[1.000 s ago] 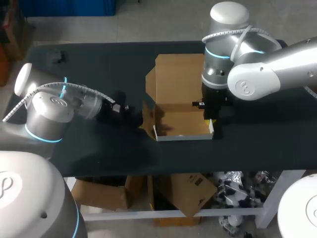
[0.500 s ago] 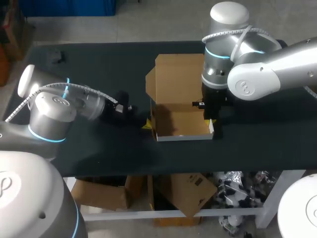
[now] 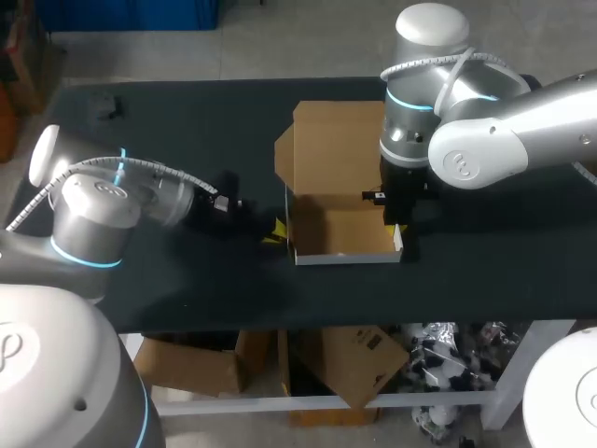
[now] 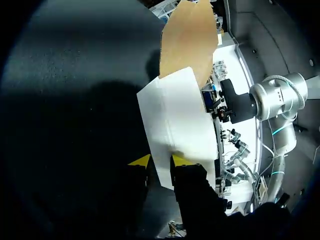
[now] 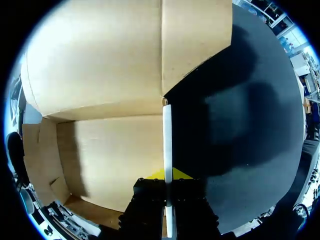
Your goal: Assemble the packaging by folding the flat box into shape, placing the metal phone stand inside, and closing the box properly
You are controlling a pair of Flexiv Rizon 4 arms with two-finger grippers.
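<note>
The open box (image 3: 340, 233) is seen mid-way along the table (image 3: 187, 121), lid laid back. Its right wall is pinched by the right gripper (image 5: 168, 175); the left gripper (image 4: 161, 161), fingers slightly parted, is set against its white left wall

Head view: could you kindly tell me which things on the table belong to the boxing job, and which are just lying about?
Job: box, left pincer, right pincer.
Lying about: small dark item, far left, too small to identify.
</note>
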